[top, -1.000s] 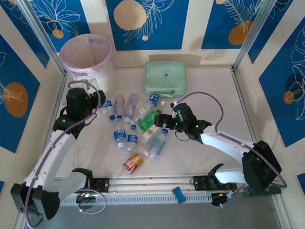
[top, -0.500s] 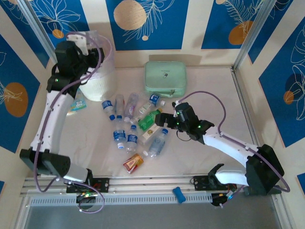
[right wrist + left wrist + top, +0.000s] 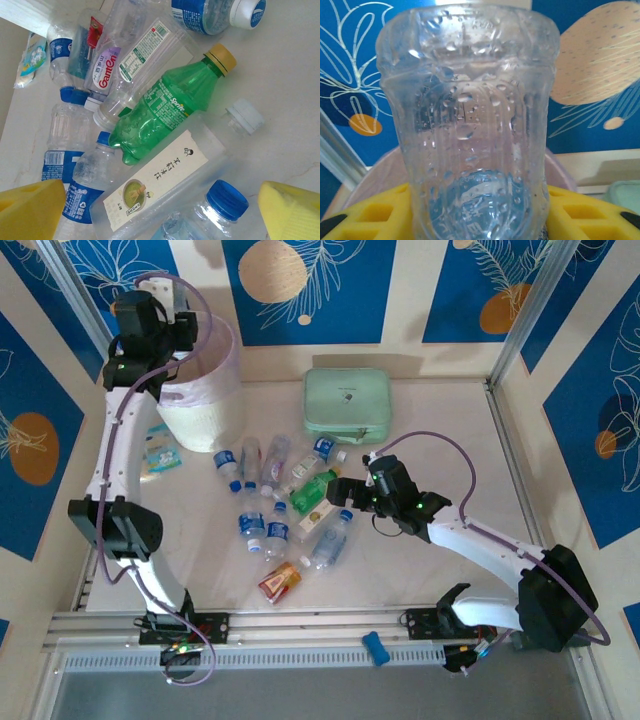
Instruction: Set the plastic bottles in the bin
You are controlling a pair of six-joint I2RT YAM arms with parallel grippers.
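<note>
Fingers (image 3: 370, 216) of the raised left arm (image 3: 110, 440) clamp a clear bottle (image 3: 470, 125) over the bin (image 3: 202, 425); right fingers (image 3: 30, 210) gape.

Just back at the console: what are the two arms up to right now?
The left gripper is raised above the bin, jaws shut on a clear plastic bottle beaded with droplets and not yet dropped. The right gripper hovers with jaws open over the pile of bottles on the table, with a green bottle just below it. Most bottles are yet to be binned.
</note>
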